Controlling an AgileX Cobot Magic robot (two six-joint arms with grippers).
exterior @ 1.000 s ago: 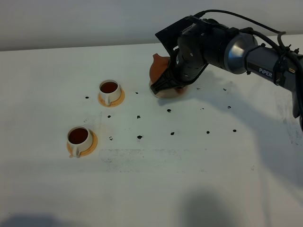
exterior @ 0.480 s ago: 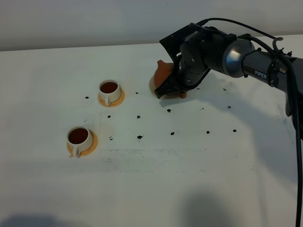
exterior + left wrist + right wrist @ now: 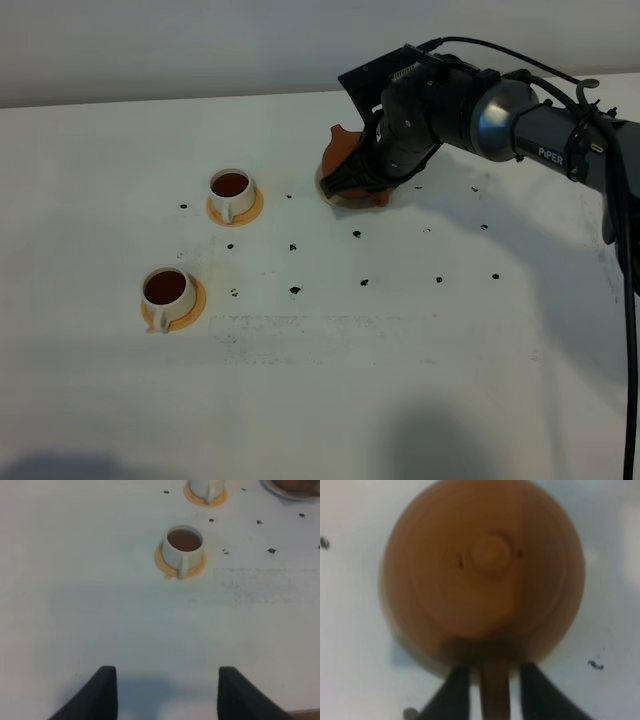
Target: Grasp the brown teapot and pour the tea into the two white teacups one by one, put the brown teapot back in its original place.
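Observation:
The brown teapot (image 3: 340, 158) stands upright on its pale coaster (image 3: 340, 203) at the back of the table. My right gripper (image 3: 375, 185) is right over it. In the right wrist view the lid and knob of the teapot (image 3: 485, 575) fill the frame. The loop handle (image 3: 495, 690) runs between the fingers of the right gripper (image 3: 495, 672), which are open with a thin gap on each side. Two white teacups (image 3: 232, 187) (image 3: 167, 290) sit on orange saucers, both holding dark tea. My left gripper (image 3: 167, 672) hangs open and empty, well short of the nearer cup (image 3: 184, 545).
Small black marks (image 3: 295, 290) dot the white table between the cups and the teapot. The far cup (image 3: 205, 487) and the coaster's rim (image 3: 280, 491) show at the edge of the left wrist view. A pale wall runs behind the table.
The teapot came down from a slight tilt to rest level on the coaster. The right gripper's jaws have parted from the handle. The left arm has not moved.

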